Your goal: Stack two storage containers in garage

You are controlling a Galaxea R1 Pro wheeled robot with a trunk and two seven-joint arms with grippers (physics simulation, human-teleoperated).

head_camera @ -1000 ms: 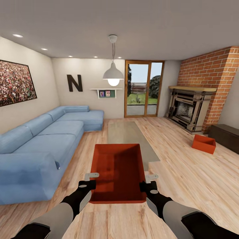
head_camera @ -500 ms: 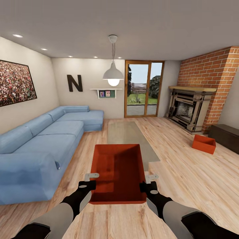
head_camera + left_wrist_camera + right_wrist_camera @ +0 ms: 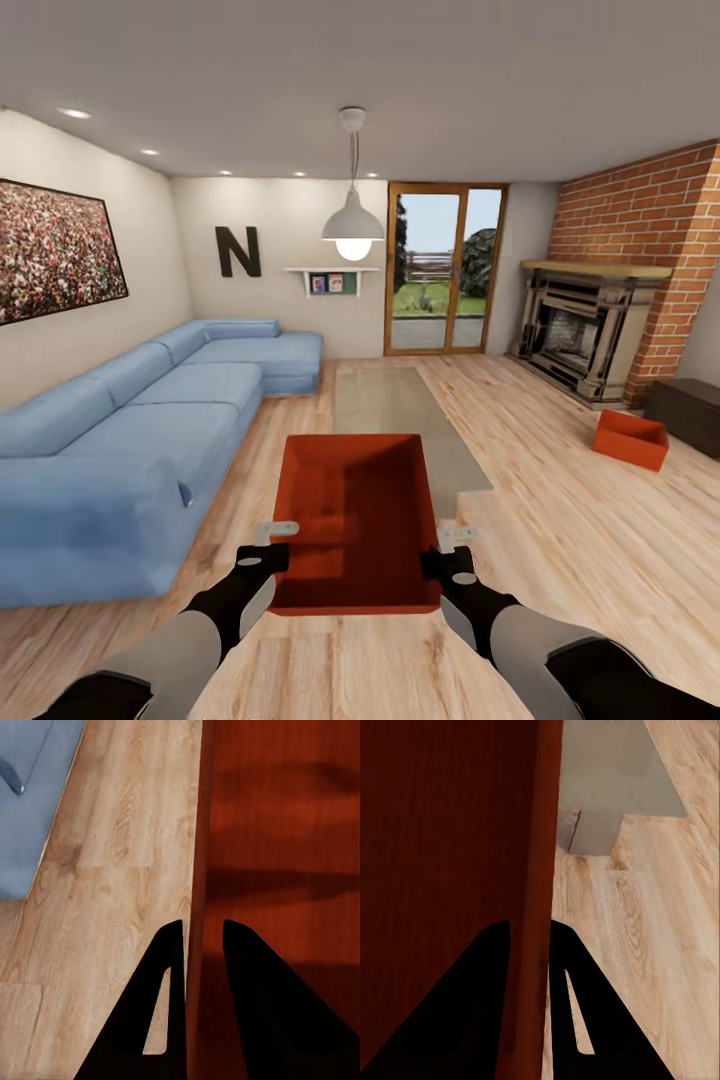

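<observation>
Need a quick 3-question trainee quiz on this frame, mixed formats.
1. True or false: both grippers clamp walls of the same held container.
2. Multiple choice: the second container sits A) on the sofa, B) on the wood floor near the fireplace, C) on the glass coffee table.
3. Fill in: the left gripper has one jaw inside the bin and one ____.

Key: 1 true; 2 B; 3 outside. The right gripper straddles the opposite wall likewise.

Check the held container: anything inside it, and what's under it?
Nothing inside the held container: its bare orange-red bottom and walls show. Each gripper, left and right, clamps a side wall. Around it lie the wood floor and the glass coffee table; directly beneath is hidden.
</observation>
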